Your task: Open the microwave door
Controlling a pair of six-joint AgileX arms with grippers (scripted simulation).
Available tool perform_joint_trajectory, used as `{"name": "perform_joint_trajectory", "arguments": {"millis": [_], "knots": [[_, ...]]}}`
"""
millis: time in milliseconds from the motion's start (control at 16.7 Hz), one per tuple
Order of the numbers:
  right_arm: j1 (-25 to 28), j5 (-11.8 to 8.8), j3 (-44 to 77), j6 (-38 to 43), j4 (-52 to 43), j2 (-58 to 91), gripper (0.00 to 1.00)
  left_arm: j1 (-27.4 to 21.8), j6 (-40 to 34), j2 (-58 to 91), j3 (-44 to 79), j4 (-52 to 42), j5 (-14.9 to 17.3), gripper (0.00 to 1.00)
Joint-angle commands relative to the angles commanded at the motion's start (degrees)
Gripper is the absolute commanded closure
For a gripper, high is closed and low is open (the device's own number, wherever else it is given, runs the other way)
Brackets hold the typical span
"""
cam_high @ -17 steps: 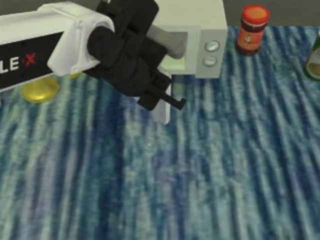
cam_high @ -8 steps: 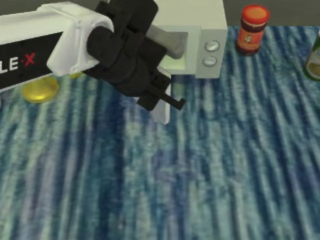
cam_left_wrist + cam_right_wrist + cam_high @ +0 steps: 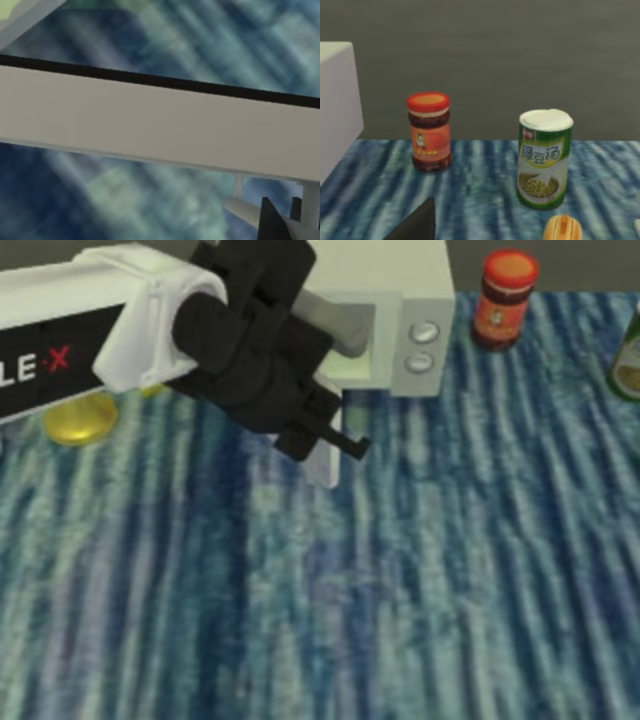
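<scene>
From above, you see the microwave (image 3: 385,315) at the far edge of the table (image 3: 420,580), a little right of centre, its two knobs facing you. The microwave door (image 3: 328,445) is swung out towards you, edge-on, leaving the cavity exposed. Your left gripper (image 3: 335,435) sits right at the door's free edge; whether its fingers clamp the door you cannot tell. A red-lidded jar (image 3: 504,298) of dark sauce stands just right of the microwave, a green can (image 3: 628,358) is at the right border, and a yellow disc (image 3: 80,420) lies under the left arm.

In the left wrist view the door (image 3: 150,125) fills the frame as a pale band with a dark edge.

In the right wrist view you see the jar (image 3: 428,131), the can (image 3: 543,157) pictured with green beans, and a bun-like thing (image 3: 562,228); the right gripper's state is hidden
</scene>
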Motion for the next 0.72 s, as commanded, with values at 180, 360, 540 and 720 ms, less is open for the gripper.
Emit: {"name": "perform_joint_trajectory", "arguments": {"millis": [180, 360, 540, 720], "knots": [[0.0, 0.0, 0.0, 0.0, 0.0, 0.0, 0.0, -0.25, -0.09, 0.0, -0.23, -0.03, 0.5, 1.0], [0.0, 0.0, 0.0, 0.0, 0.0, 0.0, 0.0, 0.95, 2.92, -1.12, -1.44, -0.1, 1.95, 1.0], [0.0, 0.0, 0.0, 0.0, 0.0, 0.0, 0.0, 2.37, 6.57, -2.47, -2.84, -0.15, 3.78, 1.0], [0.0, 0.0, 0.0, 0.0, 0.0, 0.0, 0.0, 2.61, 7.16, -2.63, -3.15, -0.24, 4.09, 1.0]]}}
